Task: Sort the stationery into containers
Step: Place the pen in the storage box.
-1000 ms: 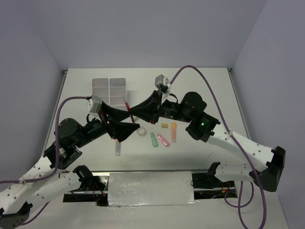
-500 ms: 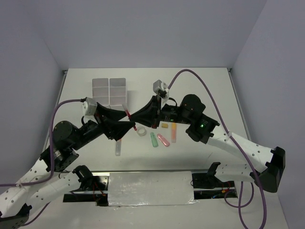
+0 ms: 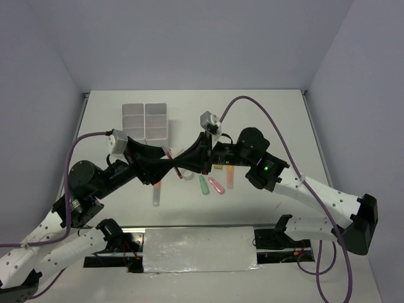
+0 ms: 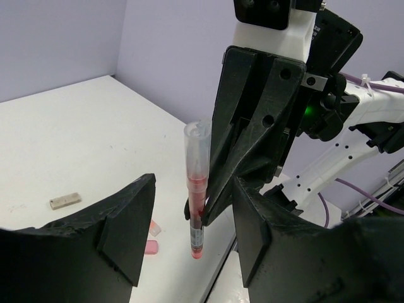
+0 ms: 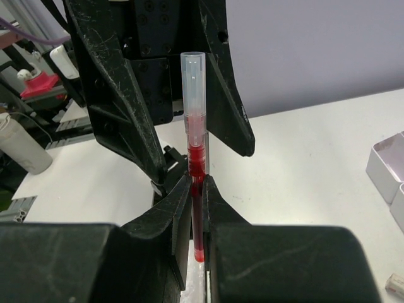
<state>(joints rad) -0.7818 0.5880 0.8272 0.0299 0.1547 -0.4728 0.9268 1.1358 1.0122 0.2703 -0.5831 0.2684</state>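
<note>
So the red pen with a clear cap [image 5: 194, 126] is up off the white table [image 3: 278, 120], roughly upright, pinched low on its barrel by the black right gripper [image 5: 196, 208]. The black left gripper [image 4: 193, 211] has its fingers spread wide either side of the pen, not touching it as far as I can tell. A green marker stick [image 3: 203, 184], pink marker stick [image 3: 216, 185] and orange marker stick [image 3: 230, 175] lie on the table nearby. The white six-compartment organiser box [image 3: 145, 120] sits further back on the left.

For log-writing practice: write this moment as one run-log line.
step: likely handover | right hand: shut on red pen | left hand: open, flanking pen | organiser box: pen not in it
</note>
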